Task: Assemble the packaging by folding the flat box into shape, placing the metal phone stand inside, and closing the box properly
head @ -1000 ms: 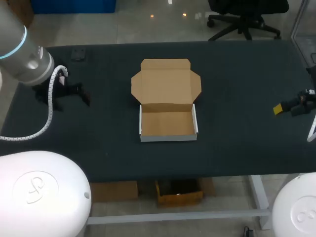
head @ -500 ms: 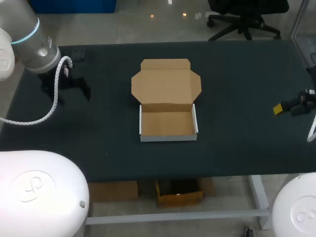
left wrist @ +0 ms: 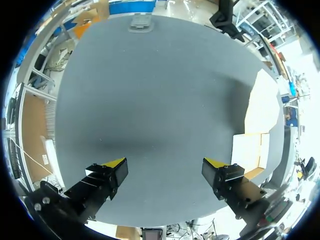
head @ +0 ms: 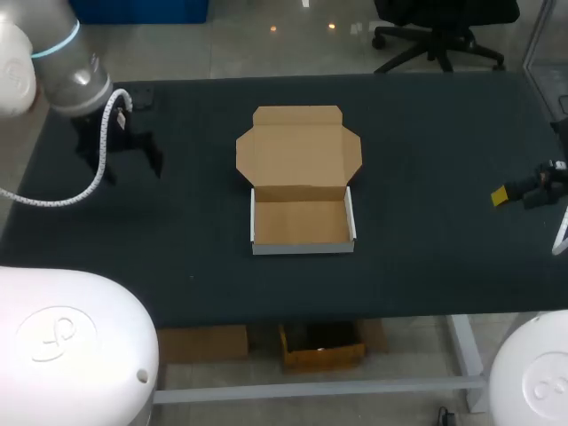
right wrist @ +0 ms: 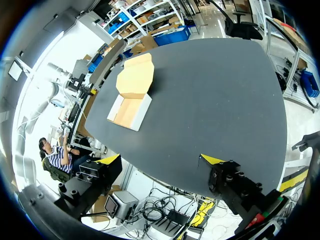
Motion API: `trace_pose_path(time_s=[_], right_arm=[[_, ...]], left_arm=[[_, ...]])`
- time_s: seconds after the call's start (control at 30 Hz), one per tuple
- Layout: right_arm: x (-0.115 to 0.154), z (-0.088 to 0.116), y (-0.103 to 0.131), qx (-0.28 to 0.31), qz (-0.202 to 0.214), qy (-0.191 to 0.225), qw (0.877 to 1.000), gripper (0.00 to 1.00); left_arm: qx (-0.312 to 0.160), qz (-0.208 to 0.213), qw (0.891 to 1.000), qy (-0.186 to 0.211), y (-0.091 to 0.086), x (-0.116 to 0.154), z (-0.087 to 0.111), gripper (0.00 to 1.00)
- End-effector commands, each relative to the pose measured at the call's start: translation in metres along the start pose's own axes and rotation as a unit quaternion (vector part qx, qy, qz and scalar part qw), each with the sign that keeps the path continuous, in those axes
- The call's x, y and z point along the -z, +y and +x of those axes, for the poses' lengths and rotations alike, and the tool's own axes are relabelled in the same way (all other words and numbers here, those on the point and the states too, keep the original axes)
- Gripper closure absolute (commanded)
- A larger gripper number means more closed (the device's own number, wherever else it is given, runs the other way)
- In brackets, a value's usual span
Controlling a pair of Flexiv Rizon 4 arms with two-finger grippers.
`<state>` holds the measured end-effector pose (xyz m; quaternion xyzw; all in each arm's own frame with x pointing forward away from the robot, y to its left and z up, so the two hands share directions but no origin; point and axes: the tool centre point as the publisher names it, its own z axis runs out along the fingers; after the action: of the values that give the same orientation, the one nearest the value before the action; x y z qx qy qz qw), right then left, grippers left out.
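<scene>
The cardboard box [head: 300,182] sits mid-table, folded into a shallow tray with white outer walls, its lid flap lying open and flat behind it. It also shows in the left wrist view, box [left wrist: 260,125], and in the right wrist view, box [right wrist: 132,92]. A small dark metal phone stand [head: 140,96] lies near the back left table edge; the stand [left wrist: 141,21] is far ahead of my left gripper [left wrist: 164,167]. That left gripper [head: 129,167] hovers open over the left side of the table, with nothing between its fingers. My right gripper [head: 513,193] is open at the right table edge, and the right gripper [right wrist: 161,161] holds nothing.
The dark table mat [head: 426,133] is bare between the box and both grippers. My left arm's white cable [head: 98,169] hangs beside its wrist.
My left arm has moved toward the back left of the table, closer to the phone stand. The box and my right arm have stayed put.
</scene>
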<state>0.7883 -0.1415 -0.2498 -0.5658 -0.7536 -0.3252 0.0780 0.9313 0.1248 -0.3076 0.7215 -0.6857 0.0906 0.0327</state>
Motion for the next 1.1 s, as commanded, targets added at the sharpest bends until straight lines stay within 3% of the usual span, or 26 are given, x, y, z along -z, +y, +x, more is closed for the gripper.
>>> trace_pose_path(time_s=[0.03,0.43,1.1], right_arm=[[0.002,0.000,0.000,0.000,0.000,0.001,1.000,0.00],[0.002,0.000,0.000,0.000,0.000,0.001,1.000,0.00],[0.002,0.000,0.000,0.000,0.000,0.001,1.000,0.00]], left_arm=[[-0.003,-0.027,1.000,0.000,-0.011,-0.004,-0.002,0.00],[-0.006,-0.042,0.999,-0.006,-0.035,-0.015,-0.019,0.00],[-0.018,-0.055,0.998,-0.020,-0.065,-0.027,-0.028,0.00]])
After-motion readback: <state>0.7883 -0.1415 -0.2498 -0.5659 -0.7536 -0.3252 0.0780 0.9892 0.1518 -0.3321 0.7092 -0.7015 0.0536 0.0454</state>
